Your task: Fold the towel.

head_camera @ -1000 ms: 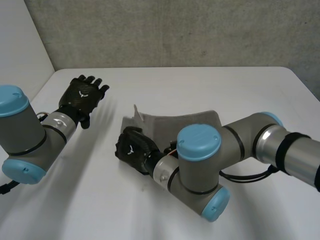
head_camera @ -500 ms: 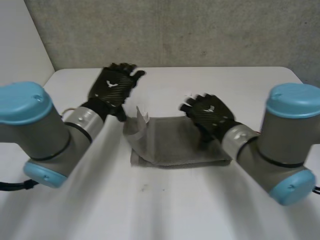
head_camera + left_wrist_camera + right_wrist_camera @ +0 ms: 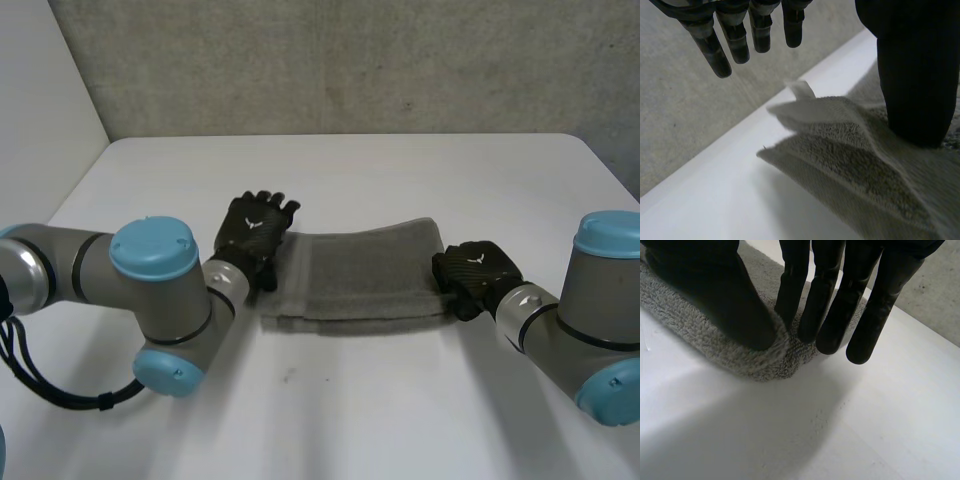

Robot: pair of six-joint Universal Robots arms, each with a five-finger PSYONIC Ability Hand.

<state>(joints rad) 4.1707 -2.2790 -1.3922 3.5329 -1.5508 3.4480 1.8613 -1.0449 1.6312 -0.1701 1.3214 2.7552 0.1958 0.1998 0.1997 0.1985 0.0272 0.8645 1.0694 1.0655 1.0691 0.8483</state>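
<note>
A grey towel point(image 3: 360, 270) lies folded into a long strip across the middle of the white table point(image 3: 400, 400). My left hand point(image 3: 255, 228) is at its left end with straight fingers point(image 3: 735, 40) spread above the table. Its thumb point(image 3: 915, 75) rests on the towel point(image 3: 850, 165) near a corner where a white label point(image 3: 802, 91) sticks up. My right hand point(image 3: 475, 272) is at the towel's right end. There the thumb point(image 3: 715, 290) presses on top of the towel point(image 3: 695, 337) and the fingers point(image 3: 835, 305) close against its edge, pinching it.
The table's left edge point(image 3: 85, 180) meets a white wall close to the left arm. A grey wall point(image 3: 350, 60) stands behind the table's far edge. Bare tabletop lies in front of the towel.
The left hand has come down from above the table to the towel's left end. The right hand has moved to the right end and closed on it. The raised left corner now lies flatter.
</note>
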